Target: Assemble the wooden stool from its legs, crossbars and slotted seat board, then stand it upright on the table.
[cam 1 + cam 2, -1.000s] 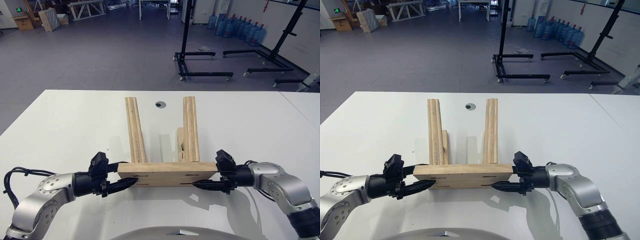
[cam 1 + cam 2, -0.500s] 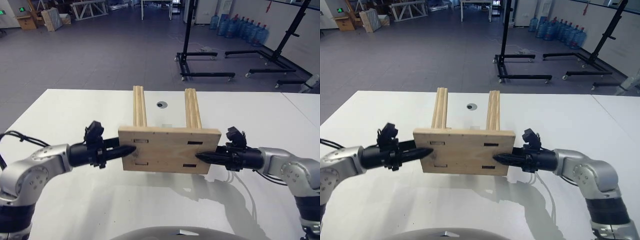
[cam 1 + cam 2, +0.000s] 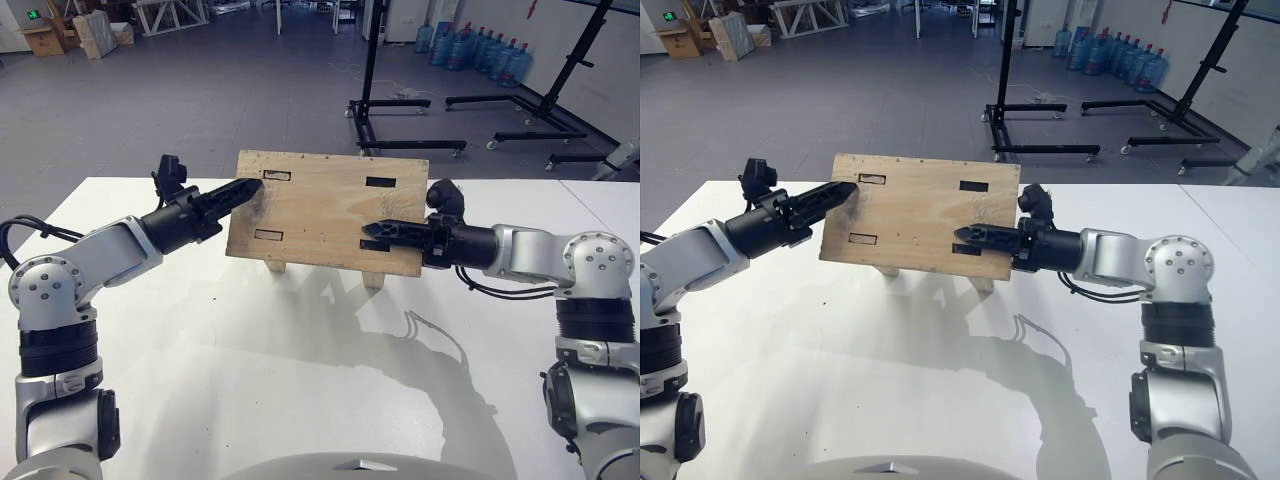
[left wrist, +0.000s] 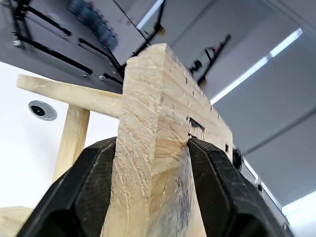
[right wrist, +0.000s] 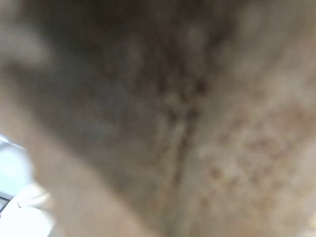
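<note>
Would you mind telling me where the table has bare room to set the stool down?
The widest bare stretch of table lies nearest the robot, in front of the seat board. The far right corner is also bare. The middle is crowded: the left gripper and right gripper clamp the seat board, with the legs beneath.
</note>
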Robot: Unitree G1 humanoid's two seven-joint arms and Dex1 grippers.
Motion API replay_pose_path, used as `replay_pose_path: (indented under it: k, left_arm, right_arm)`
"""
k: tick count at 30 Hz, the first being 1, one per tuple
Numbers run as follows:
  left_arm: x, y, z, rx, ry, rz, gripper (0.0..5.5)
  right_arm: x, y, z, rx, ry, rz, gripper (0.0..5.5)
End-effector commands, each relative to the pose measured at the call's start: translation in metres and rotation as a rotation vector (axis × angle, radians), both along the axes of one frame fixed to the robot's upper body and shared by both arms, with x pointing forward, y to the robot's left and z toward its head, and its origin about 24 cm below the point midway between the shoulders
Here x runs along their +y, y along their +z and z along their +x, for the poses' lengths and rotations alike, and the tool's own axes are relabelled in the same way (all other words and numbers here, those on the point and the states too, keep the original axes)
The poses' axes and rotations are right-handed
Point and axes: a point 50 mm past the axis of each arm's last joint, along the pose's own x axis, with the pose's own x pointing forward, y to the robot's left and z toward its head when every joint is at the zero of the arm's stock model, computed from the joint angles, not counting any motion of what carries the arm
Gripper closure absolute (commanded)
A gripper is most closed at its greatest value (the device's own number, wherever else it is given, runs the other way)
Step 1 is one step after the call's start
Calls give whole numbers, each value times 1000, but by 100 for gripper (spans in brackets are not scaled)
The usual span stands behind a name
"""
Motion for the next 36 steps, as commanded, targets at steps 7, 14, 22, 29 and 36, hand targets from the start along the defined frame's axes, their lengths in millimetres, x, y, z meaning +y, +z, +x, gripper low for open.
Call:
replay_pose_path:
  k: [7,14,22,29,36]
  left_arm:
    - [-40,-21,-8,210,7,33,328]
    - [-47,-12,0,236,74,5,336]
    - [-48,-6,10,260,105,-51,373]
    - [-44,-27,17,365,113,-108,378]
    - [-37,-38,25,402,123,-158,299]
  right_arm:
    - [11,8,43,195,-152,-20,397]
    - [8,-24,56,370,-245,-44,399]
    - [9,-44,58,423,-310,-37,406]
    - [6,-54,62,443,-389,-38,367]
    - [3,-57,72,453,-443,-11,239]
